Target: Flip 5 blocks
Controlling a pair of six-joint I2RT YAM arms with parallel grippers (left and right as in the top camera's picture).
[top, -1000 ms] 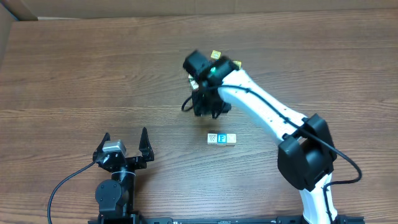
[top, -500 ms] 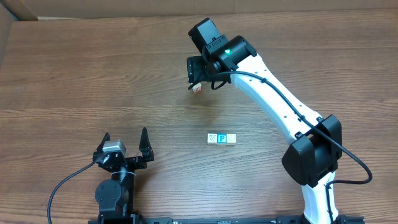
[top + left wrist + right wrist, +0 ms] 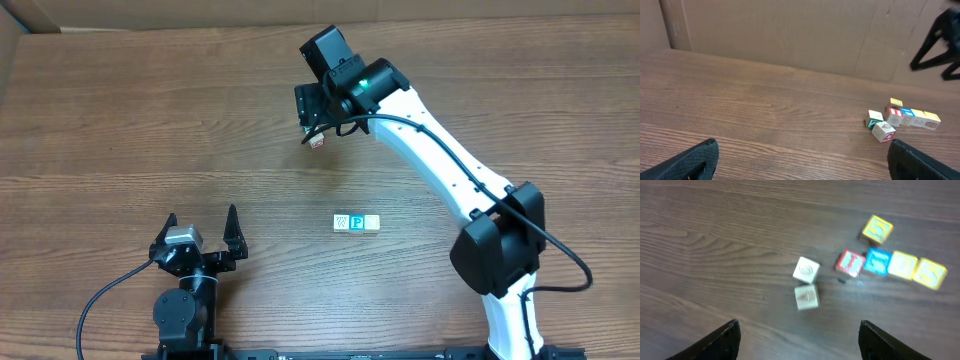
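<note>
Several small wooden letter blocks lie in a loose cluster in the right wrist view: two pale ones (image 3: 806,270) (image 3: 806,297), a blue one (image 3: 877,261), yellow ones (image 3: 903,265) (image 3: 877,229), and a cube with a red "I" (image 3: 850,263). My right gripper (image 3: 800,342) hangs open above the table, short of the pale pair, with nothing between its fingers. Overhead, one block (image 3: 318,142) shows just below the right gripper (image 3: 316,122); the arm hides the others. A separate row of three blocks (image 3: 356,223), the middle one a blue "P", lies mid-table. My left gripper (image 3: 201,218) rests open and empty near the front.
In the left wrist view the cluster (image 3: 900,120) sits far right, under the dark right arm (image 3: 940,40). A cardboard wall (image 3: 790,35) runs along the table's far edge. The right arm's white links (image 3: 440,150) stretch across the right half.
The right gripper has moved away from mid-table toward the far side and opened wider. A block now lies uncovered just below it. The left arm has not moved.
</note>
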